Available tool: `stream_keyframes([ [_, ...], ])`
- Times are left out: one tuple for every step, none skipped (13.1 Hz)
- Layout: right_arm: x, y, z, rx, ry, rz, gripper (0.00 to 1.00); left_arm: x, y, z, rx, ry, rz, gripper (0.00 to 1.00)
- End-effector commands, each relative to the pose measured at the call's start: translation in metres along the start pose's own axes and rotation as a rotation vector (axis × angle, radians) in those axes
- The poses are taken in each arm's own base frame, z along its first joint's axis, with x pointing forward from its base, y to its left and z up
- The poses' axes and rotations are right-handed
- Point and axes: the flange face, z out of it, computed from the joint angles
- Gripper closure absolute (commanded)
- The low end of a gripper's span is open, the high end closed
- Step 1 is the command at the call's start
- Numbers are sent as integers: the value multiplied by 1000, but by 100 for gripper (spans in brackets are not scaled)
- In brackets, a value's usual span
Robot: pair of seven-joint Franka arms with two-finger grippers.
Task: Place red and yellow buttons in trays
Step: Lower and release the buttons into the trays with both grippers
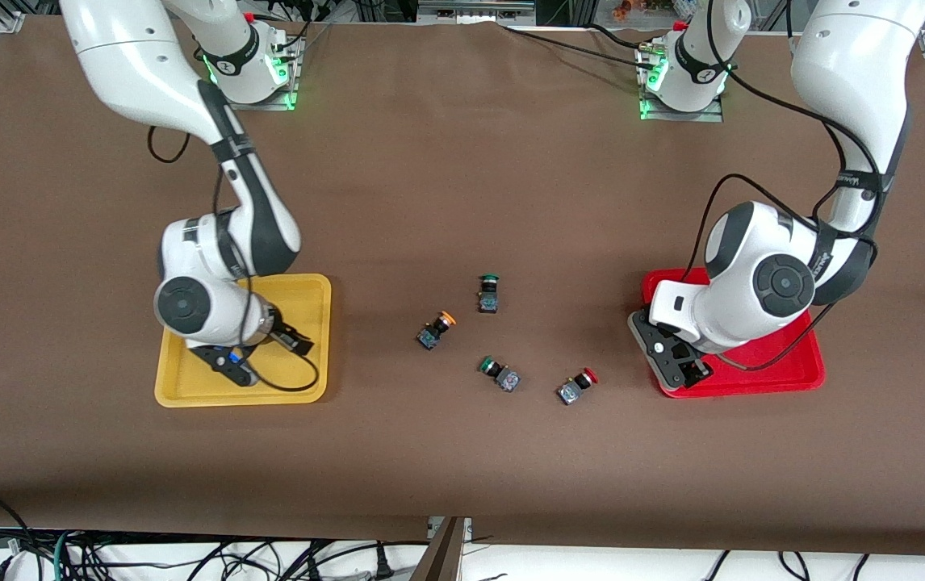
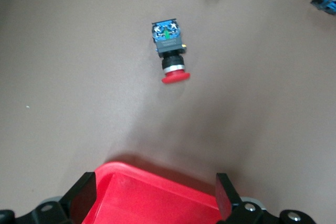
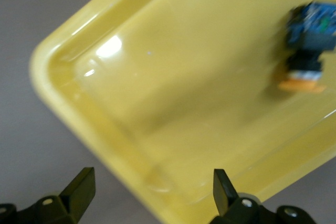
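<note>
Buttons: two task buttons lie loose mid-table, a yellow-capped one [image 1: 436, 329] and a red-capped one [image 1: 577, 386]; a third, orange-capped [image 3: 308, 45], lies in the yellow tray, seen from the right wrist.
Count: on the open table four switches, one yellow, one red, two green [image 1: 488, 293] [image 1: 499, 374]; a second red one is not visible anywhere.
Trays: two, a yellow tray [image 1: 311, 292] toward the right arm's end and a red tray [image 1: 801, 371] toward the left arm's end, so each arm likely serves one colour.
Right gripper [image 1: 257, 355]: low over the yellow tray, fingers [image 3: 79, 191] spread wide and empty; probably it is there because the orange-capped button belongs in this tray.
Left gripper [image 1: 676, 359]: over the red tray's edge that faces mid-table, fingers [image 2: 83, 195] wide apart, nothing between them; the red button [image 2: 169, 51] lies just outside the tray in its wrist view, the likely next pick.
Green switches: not wanted, so they should stay where they are.
</note>
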Motion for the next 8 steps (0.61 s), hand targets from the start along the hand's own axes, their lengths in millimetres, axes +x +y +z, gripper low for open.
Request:
stream_keyframes([
  [-37, -51, 7, 60, 50, 76, 1, 19, -10, 31, 12, 68, -4, 0],
  [-52, -67, 15, 87, 67, 105, 1, 25, -8, 41, 24, 89, 0, 0],
  [-62, -80, 19, 122, 84, 131, 1, 33, -4, 53, 35, 113, 8, 0],
  [-74, -93, 25, 146, 95, 145, 1, 40, -2, 61, 56, 145, 4, 0],
  [-83, -106, 32, 161, 100, 159, 1, 47, 0, 72, 69, 175, -13, 0],
  [-94, -119, 38, 172, 102, 174, 1, 55, 5, 81, 66, 200, -54, 0],
  [-104, -130, 43, 179, 105, 187, 1, 62, 11, 87, 63, 224, -84, 0],
  [-111, -138, 47, 184, 104, 197, 1, 65, 13, 94, 69, 240, -94, 0],
])
